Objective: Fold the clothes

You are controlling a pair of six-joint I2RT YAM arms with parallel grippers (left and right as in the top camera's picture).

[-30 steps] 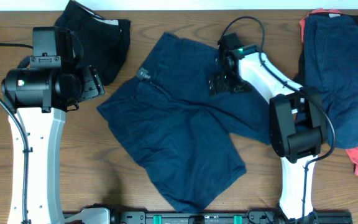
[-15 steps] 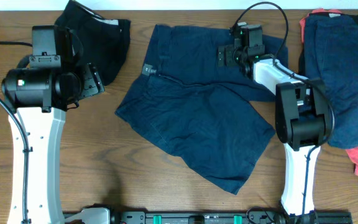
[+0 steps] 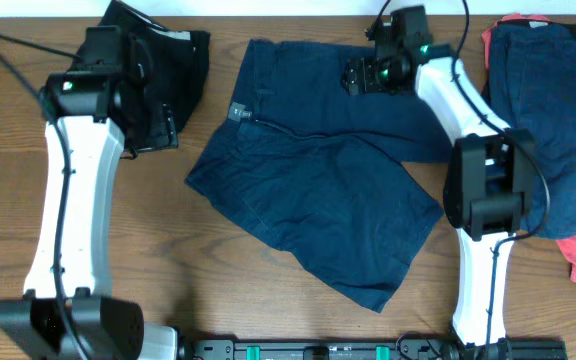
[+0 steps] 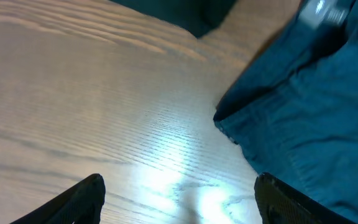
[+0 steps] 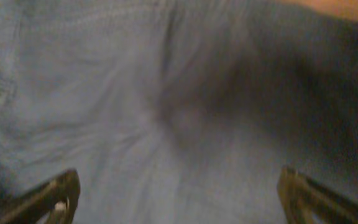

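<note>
Navy shorts [image 3: 308, 190] lay spread mid-table [image 3: 218, 290], waistband along the left side and the legs angled toward the right. The right gripper [image 3: 373, 76] hung over the far leg, jaws spread wide with nothing in them. The left gripper [image 3: 165, 128] sat over bare wood near the shorts' waistband, just beside the black garment [image 3: 173, 60] in the far left corner, jaws spread and empty too. The rest of the pile [image 3: 548, 110] waited at the right edge. My guess: grabbing came next. I'd pinch both fabric layers right at the waistband, lift low, and keep clear of the black garment.
</note>
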